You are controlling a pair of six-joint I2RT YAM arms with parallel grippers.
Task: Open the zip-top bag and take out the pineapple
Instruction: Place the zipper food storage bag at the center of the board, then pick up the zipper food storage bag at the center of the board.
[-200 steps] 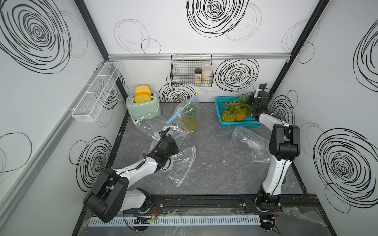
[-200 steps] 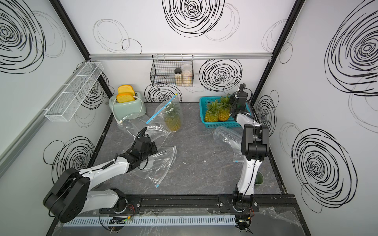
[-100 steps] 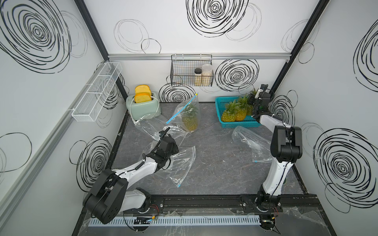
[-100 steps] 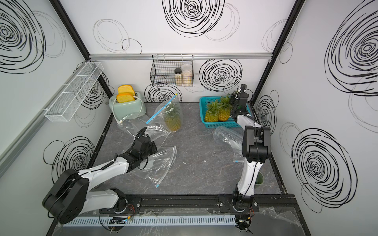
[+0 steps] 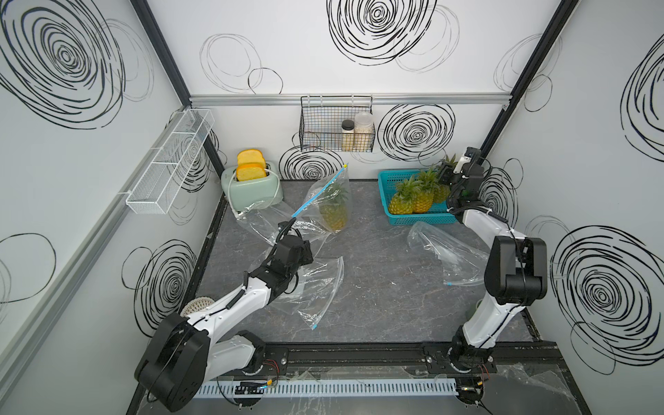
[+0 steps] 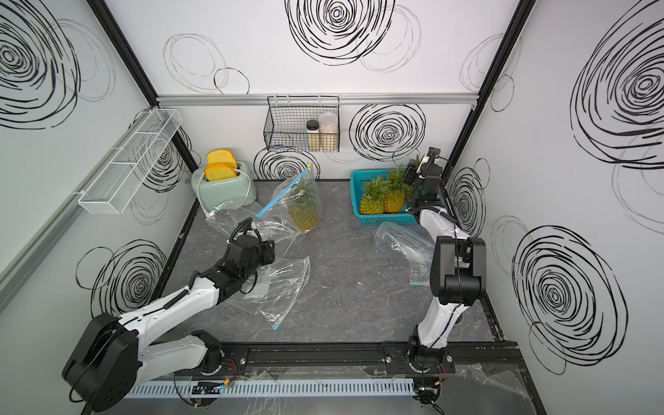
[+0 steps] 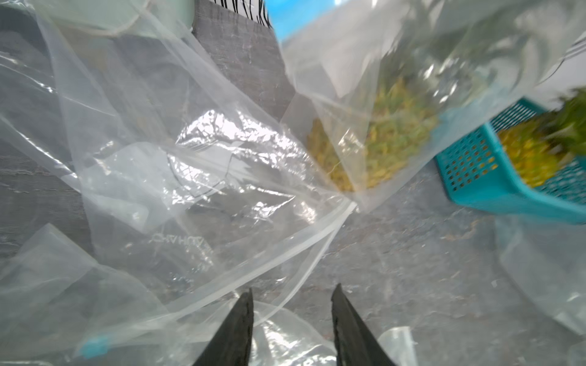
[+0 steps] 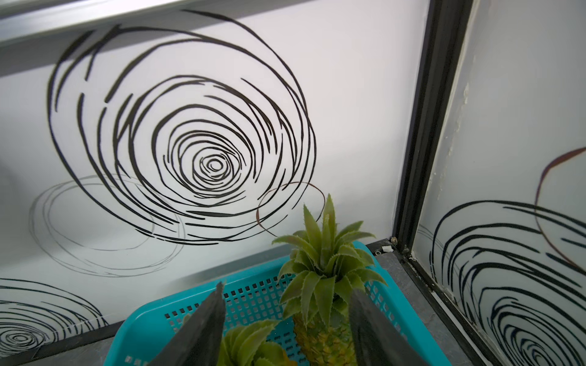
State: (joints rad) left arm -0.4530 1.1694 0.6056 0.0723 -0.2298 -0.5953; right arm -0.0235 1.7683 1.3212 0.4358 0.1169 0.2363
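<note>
A clear zip-top bag (image 5: 325, 194) with a blue zip strip stands at the back middle of the table, with a pineapple (image 5: 335, 215) upright inside it. The left wrist view shows that bagged pineapple (image 7: 380, 149) blurred, ahead of the jaws. My left gripper (image 5: 305, 251) (image 7: 291, 290) is open and low over an empty flat bag (image 5: 316, 287), short of the full bag. My right gripper (image 5: 445, 176) (image 8: 285, 288) is open above the teal basket (image 5: 388, 183). A pineapple (image 8: 320, 263) stands in the basket between its spread fingers, which are apart from it.
The teal basket (image 8: 253, 298) holds several pineapples (image 5: 413, 199). More empty clear bags (image 5: 442, 251) lie by the toaster (image 5: 251, 187) and near the right arm. A black wire basket (image 5: 336, 129) with jars hangs on the back wall, and a white rack (image 5: 169, 161) on the left wall.
My left gripper has opened over the empty bag it was shut on. My right gripper has opened wider above the basket and shifted a little. The full bag has not moved.
</note>
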